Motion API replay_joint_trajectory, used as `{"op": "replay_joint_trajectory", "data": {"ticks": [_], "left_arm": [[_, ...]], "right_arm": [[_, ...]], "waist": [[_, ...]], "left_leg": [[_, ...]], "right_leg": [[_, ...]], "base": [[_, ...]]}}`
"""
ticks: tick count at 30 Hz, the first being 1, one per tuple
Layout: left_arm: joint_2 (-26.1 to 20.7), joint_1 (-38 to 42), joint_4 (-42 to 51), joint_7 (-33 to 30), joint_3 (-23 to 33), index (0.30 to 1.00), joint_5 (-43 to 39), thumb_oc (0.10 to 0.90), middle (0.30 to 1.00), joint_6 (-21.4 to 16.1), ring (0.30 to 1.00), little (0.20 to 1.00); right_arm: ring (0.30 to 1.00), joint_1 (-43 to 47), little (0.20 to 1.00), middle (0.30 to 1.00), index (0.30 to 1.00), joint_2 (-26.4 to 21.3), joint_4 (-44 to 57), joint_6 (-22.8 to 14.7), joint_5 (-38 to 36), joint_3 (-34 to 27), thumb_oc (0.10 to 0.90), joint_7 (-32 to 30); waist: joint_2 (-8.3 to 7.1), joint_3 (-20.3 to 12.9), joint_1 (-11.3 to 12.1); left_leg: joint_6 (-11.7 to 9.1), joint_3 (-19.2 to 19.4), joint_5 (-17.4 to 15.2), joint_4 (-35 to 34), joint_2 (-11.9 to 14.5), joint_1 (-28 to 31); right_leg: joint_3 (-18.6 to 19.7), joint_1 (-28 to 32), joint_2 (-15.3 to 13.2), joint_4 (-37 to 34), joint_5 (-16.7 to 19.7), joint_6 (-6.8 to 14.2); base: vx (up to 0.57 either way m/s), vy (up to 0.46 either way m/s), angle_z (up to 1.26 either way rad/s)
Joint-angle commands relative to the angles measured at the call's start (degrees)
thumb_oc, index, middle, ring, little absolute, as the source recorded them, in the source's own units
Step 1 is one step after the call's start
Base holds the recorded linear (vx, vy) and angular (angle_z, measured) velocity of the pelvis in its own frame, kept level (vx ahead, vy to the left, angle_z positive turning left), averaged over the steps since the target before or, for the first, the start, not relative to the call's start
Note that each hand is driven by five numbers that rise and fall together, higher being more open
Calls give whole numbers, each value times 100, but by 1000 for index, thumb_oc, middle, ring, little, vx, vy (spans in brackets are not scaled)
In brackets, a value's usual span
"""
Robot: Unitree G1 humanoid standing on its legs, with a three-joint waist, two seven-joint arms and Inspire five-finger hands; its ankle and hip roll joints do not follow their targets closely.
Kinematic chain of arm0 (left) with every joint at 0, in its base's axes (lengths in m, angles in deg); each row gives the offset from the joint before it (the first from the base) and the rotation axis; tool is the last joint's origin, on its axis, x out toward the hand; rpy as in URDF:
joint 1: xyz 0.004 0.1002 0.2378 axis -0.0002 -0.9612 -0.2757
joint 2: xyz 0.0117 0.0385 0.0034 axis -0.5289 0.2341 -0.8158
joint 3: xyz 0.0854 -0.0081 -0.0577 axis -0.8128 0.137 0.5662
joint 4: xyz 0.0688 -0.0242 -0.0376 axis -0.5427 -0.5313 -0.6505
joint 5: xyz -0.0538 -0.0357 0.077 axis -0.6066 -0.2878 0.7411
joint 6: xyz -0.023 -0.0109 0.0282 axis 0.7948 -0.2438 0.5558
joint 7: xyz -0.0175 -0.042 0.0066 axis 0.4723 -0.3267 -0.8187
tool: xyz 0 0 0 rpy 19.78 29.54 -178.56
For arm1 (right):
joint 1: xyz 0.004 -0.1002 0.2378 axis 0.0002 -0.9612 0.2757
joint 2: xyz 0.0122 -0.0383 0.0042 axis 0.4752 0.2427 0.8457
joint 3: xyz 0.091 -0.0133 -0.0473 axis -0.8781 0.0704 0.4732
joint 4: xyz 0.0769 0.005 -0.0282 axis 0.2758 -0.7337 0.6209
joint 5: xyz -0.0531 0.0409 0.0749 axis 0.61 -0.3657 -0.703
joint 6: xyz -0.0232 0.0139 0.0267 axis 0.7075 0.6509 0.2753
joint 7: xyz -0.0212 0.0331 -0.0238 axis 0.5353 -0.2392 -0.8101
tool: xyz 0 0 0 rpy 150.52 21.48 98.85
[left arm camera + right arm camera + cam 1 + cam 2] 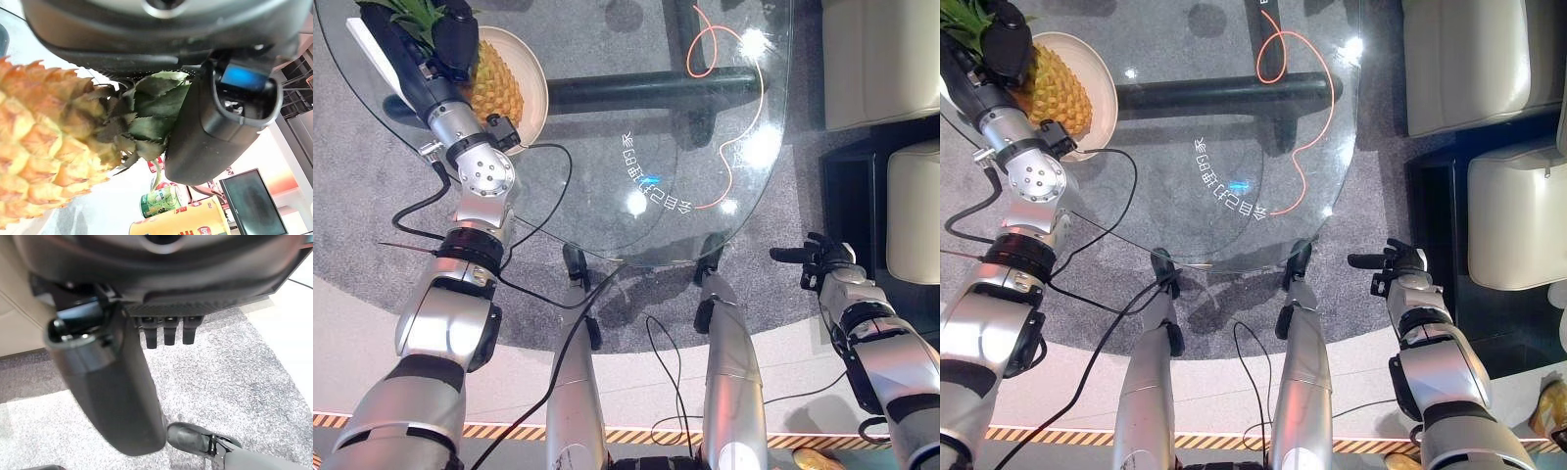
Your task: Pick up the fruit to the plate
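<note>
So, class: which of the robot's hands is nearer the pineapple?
Left. The left hand is at the pineapple on the plate; the right hand hangs off the table, far away.

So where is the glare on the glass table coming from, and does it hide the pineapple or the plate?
In the left eye view, bright ceiling-light reflections dot the round clear glass table toward its right half, well clear of the yellow pineapple on the cream round plate. In the right eye view the same spots sit on the glass, the fruit unobscured. In the left wrist view the dark left hand shades the green crown.
</note>
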Motion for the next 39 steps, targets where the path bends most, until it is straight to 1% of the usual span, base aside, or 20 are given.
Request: {"op": "replay_joint_trajectory", "data": {"ticks": [1,5,10,17,23,26,27,33,34,35,39], "left_arm": [[-697,1079,-36,-92,-2,764,-63,641,764,-521,764,741],[-678,1018,-53,-105,38,789,-92,671,789,-572,789,771],[-675,963,-9,-98,53,806,-67,690,806,-642,806,790],[-636,819,147,-53,112,804,-97,687,804,-767,804,787],[-588,626,352,74,216,825,-190,712,825,-893,825,812],[-547,457,539,166,296,862,-230,756,862,-966,862,856],[-543,428,575,189,308,900,-258,800,900,-973,900,900],[-419,132,887,374,435,900,-247,800,900,-1015,900,900],[-403,81,931,410,452,865,-223,759,865,-1009,865,859],[-381,27,984,444,467,900,-207,800,900,-1005,900,900],[-317,-165,1150,517,525,900,-156,800,900,-1020,900,900]], "right_arm": [[900,-57,900,900,900,-180,-195,-3,97,269,800,-129],[900,-52,900,900,900,-184,-201,-36,103,268,800,-151],[900,-78,900,900,900,-208,-204,-45,105,242,800,-142],[900,-102,900,900,900,-176,-183,-70,82,204,800,-179],[900,-106,900,900,900,-150,-156,-48,54,176,800,-247],[900,-161,900,900,900,-137,-170,-109,36,136,800,-276],[900,-165,900,900,900,-144,-171,-107,39,126,800,-276],[900,-172,900,900,900,-111,-180,-135,19,66,800,-333],[900,-181,900,900,900,-105,-176,-142,23,53,800,-333],[900,-168,900,900,900,-103,-172,-131,14,47,800,-340],[900,-142,900,900,900,-104,-140,-93,-7,19,800,-394]], "waist": [[-216,-154,58],[-211,-154,63],[-210,-154,78],[-219,-154,122],[-204,-154,174],[-189,-154,212],[-184,-154,220],[-171,-154,300],[-172,-154,312],[-174,-154,327],[-168,-154,367]], "left_leg": [[-234,-160,-607,835,8,-333],[-236,-164,-593,821,2,-344],[-229,-159,-597,827,0,-364],[-228,-174,-600,809,-5,-364],[-220,-192,-610,800,-30,-374],[-218,-209,-616,787,-45,-389],[-215,-213,-618,789,-47,-392],[-201,-239,-633,784,-70,-412],[-198,-248,-637,788,-74,-419],[-198,-252,-636,785,-76,-425],[-194,-268,-640,767,-86,-446]], "right_leg": [[-40,295,95,-330,-114,253],[-42,291,95,-347,-106,252],[-58,277,88,-338,-110,251],[-93,288,78,-353,-104,264],[-121,288,63,-367,-100,269],[-140,276,47,-376,-98,276],[-144,277,43,-372,-102,276],[-196,278,24,-374,-106,283],[-201,275,23,-372,-106,284],[-214,272,21,-376,-100,286],[-239,264,20,-394,-100,286]], "base": [[0,0,0],[0,0,0],[0,0,0],[0,0,0],[0,0,0],[0,0,0],[0,0,0],[0,0,0],[3,-34,2],[0,0,0],[0,0,0]]}}
